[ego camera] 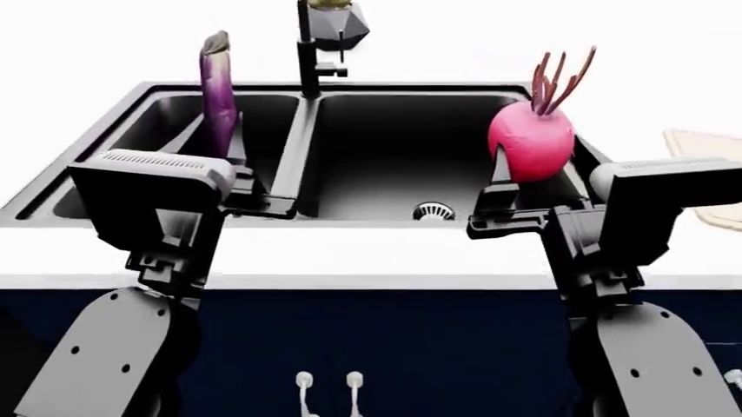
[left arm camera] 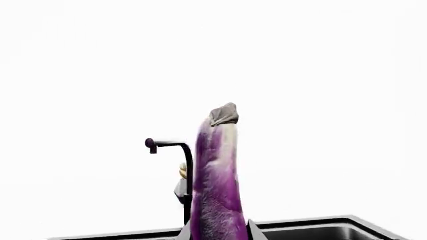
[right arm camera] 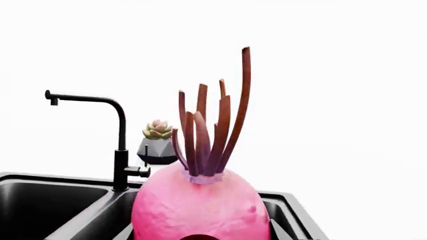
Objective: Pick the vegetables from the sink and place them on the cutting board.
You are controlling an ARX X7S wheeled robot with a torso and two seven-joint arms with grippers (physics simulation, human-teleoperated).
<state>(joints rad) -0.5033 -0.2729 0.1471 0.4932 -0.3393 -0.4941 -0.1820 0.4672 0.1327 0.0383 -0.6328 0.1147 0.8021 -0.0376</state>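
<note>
Both arms are reaching forward, each gripper clamping something upright.

The left arm is standing at the left, its gripper closing its fingers on the eggplant and holding it cap up. The right arm is mirroring it at the right, its gripper pinching the radish between its fingers, stalks pointing up. Both wrists are sitting level, well apart.

Cutting board cut off at head view's right edge; eggplant bottom cut off in left wrist view.
</note>
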